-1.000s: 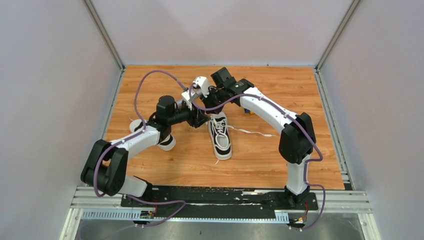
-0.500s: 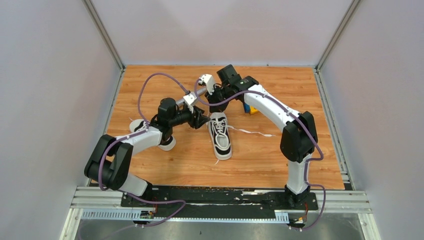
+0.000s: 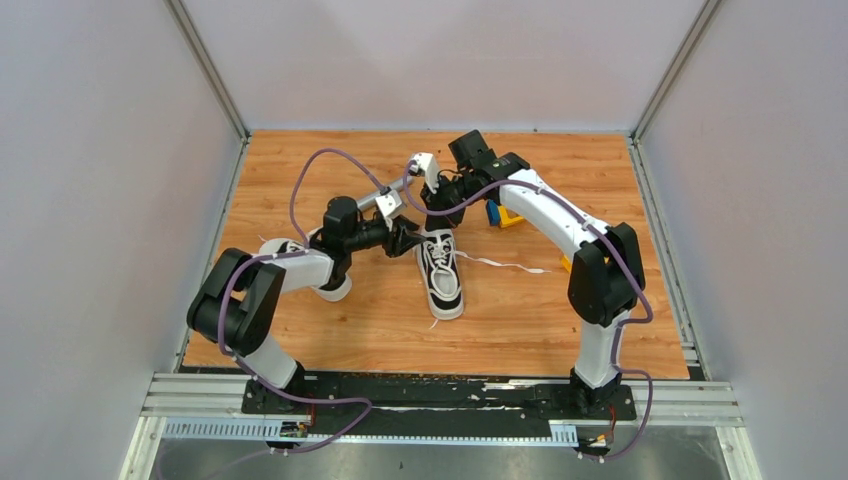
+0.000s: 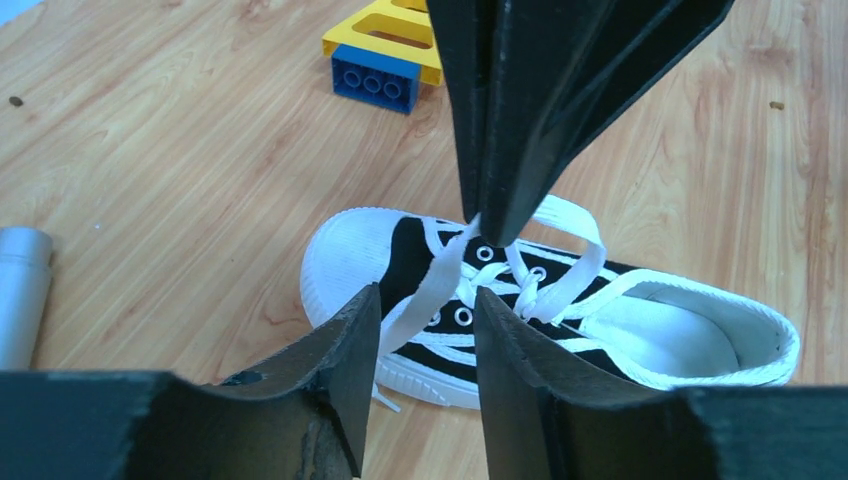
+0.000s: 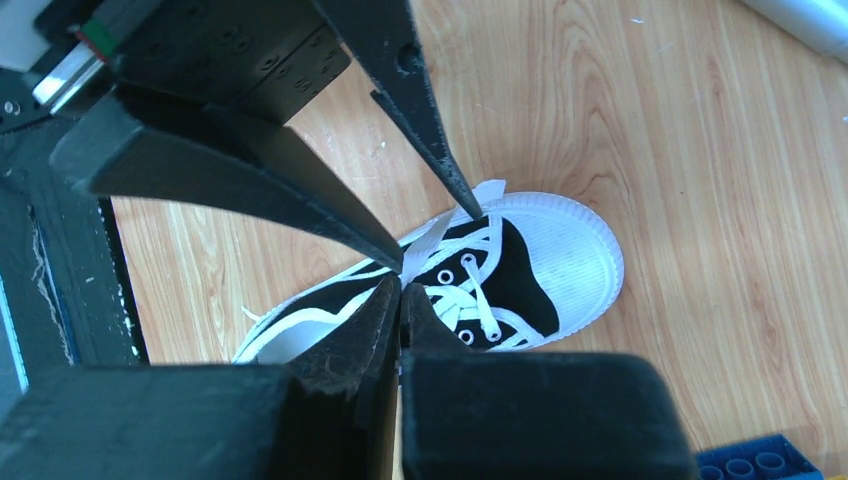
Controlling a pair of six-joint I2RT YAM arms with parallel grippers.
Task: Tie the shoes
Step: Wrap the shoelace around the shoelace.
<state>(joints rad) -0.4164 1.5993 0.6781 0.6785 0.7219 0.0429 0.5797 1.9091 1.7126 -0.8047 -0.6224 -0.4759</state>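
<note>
One black-and-white shoe (image 3: 442, 272) lies mid-table, toe toward the back wall; it also shows in the left wrist view (image 4: 560, 300) and the right wrist view (image 5: 520, 270). The other shoe (image 3: 325, 285) lies to the left, mostly hidden under my left arm. My right gripper (image 3: 438, 220) (image 5: 401, 290) is shut on a white lace (image 4: 440, 275) just above the eyelets. My left gripper (image 3: 408, 240) (image 4: 425, 300) is open, its fingers (image 4: 350, 330) either side of that taut lace strand, not touching it. A loose lace end (image 3: 505, 265) trails right across the table.
A blue brick (image 4: 375, 78) and a yellow brick (image 4: 390, 25) lie behind the shoe, also seen from the top (image 3: 497, 215). Another yellow piece (image 3: 566, 263) sits by the right arm. A silver cylinder (image 4: 20, 290) lies left. Grey walls enclose the wooden table (image 3: 520, 330).
Both grippers have shifted a little right over the shoe's toe end. The right gripper has stayed shut on the lace; the left arm's elbow has swung right.
</note>
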